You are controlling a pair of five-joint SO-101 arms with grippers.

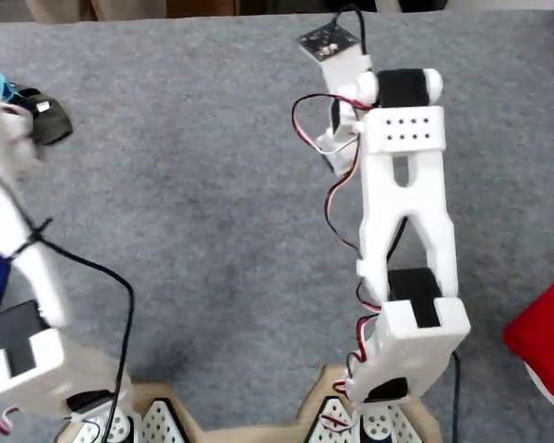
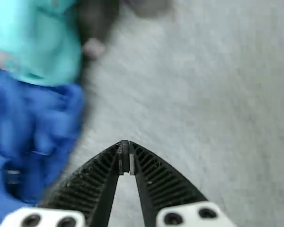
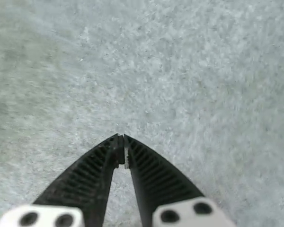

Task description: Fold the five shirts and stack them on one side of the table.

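- The left jaws were found closed tip to tip with nothing between them; they were carried by the left arm at the left edge of the worktop, just beside a heap of cloth; this position was judged to suit picking a shirt from that heap.
- A teal shirt and a blue shirt were seen bunched against each other at that left edge; no flat fold could be made out in either, though the cloth was blurred.
- The right jaws were likewise found shut and empty, held over bare worktop toward the far edge; the right arm was stretched out from the near edge, well apart from every shirt, and was judged to be parked clear of the cloth.
- A red shirt was seen at the right edge, partly cut off by the view; its straight edges and clear corner suggested a folded shirt, not a loose bundle.
- Since the shirts were split between opposite edges and the red one looked folded, with something white under it, the stacking was judged already begun.
- The worktop was covered in a grey, matte, felt-like surface; cloth was judged likely to drag on it, not slide.
- Both pairs of jaws were made of black ribbed plastic tapering to narrow points, mounted on white bodies; the shirts were of soft, limp fabric, judged prone to sag when lifted by one corner.
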